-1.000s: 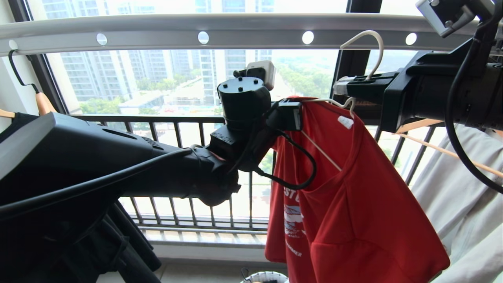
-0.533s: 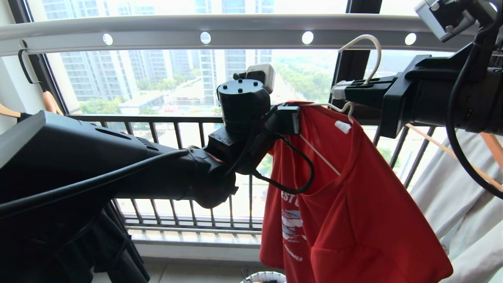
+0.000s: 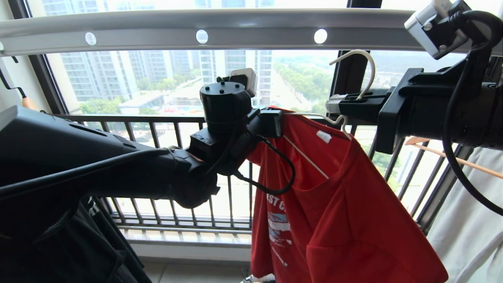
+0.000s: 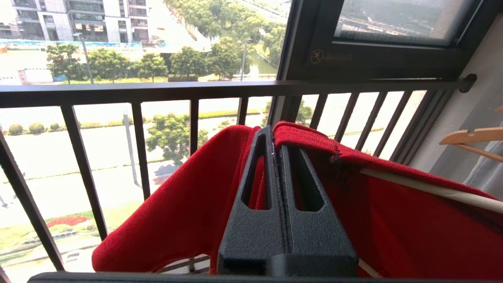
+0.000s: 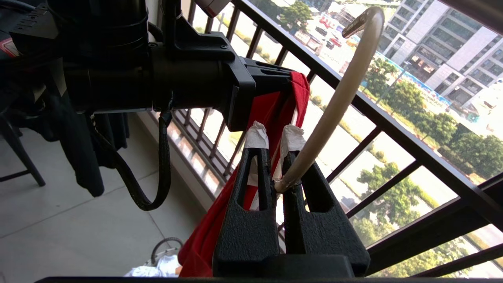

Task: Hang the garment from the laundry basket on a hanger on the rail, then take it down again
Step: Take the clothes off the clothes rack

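Note:
The red garment (image 3: 346, 220) hangs on the white wire hanger (image 3: 372, 68), whose hook is free just below the grey rail (image 3: 259, 35). My right gripper (image 3: 332, 106) is shut on the hanger's neck (image 5: 340, 94), with its taped fingertips (image 5: 292, 137) beside the wire. My left gripper (image 3: 281, 122) is shut on the garment's shoulder (image 4: 177, 208), at the hanger's end. One wire arm (image 4: 432, 188) runs inside the cloth. The laundry basket (image 5: 168, 239) stands on the floor below the garment.
The dark barred window railing (image 3: 157, 118) runs right behind the garment. Black clothes (image 3: 98, 251) hang at the left. A white garment (image 3: 463, 220) hangs on a wooden hanger (image 3: 452, 155) at the right. My left arm fills the lower left of the head view.
Both grippers have come down and a little left with the hanger and garment. The hook stood level with the rail and is now below it. The view has shifted slightly.

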Robot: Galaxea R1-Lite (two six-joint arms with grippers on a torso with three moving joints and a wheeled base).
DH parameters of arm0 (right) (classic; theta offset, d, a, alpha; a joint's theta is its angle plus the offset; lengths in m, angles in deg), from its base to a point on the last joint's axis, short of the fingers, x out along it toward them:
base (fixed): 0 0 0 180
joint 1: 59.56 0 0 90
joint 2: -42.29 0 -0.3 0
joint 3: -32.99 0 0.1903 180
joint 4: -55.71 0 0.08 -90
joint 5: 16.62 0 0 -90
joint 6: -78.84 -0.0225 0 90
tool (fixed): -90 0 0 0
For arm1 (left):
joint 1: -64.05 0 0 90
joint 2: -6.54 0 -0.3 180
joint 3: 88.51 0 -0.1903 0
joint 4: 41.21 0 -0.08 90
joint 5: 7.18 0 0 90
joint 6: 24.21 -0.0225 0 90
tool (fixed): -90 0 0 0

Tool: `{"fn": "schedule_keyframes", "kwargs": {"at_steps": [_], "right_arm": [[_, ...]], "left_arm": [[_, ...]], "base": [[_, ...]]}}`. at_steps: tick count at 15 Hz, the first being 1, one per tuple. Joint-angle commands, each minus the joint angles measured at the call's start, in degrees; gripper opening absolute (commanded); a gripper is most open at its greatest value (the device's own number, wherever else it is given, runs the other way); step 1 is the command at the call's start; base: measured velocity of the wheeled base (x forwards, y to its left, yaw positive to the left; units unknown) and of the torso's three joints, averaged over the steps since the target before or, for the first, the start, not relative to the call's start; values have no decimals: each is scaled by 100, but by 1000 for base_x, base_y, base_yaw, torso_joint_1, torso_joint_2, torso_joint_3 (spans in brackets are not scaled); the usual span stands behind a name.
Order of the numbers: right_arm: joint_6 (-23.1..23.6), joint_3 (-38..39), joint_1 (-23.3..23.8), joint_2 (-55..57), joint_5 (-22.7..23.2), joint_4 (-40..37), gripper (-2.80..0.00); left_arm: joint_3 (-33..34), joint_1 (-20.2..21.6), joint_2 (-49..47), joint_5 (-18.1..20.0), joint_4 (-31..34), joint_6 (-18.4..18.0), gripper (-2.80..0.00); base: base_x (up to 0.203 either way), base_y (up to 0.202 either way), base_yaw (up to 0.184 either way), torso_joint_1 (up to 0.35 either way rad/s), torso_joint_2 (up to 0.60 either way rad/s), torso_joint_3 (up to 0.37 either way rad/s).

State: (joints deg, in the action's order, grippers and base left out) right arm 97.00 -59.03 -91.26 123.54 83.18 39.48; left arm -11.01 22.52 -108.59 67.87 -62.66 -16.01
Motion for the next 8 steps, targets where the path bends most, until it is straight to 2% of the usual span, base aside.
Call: {"fn": "schedule_keyframes", "kwargs": {"at_steps": [1, 8], "right_arm": [[20, 44, -96, -6, 4, 4, -280], [21, 79, -144, 5, 4, 8, -280]], "left_arm": [[79, 14, 105, -7, -10, 6, -280], [203, -55, 303, 13, -27, 6, -280]], "base": [[0, 0, 0, 0, 0, 0], [0, 0, 0, 0, 0, 0]]}}
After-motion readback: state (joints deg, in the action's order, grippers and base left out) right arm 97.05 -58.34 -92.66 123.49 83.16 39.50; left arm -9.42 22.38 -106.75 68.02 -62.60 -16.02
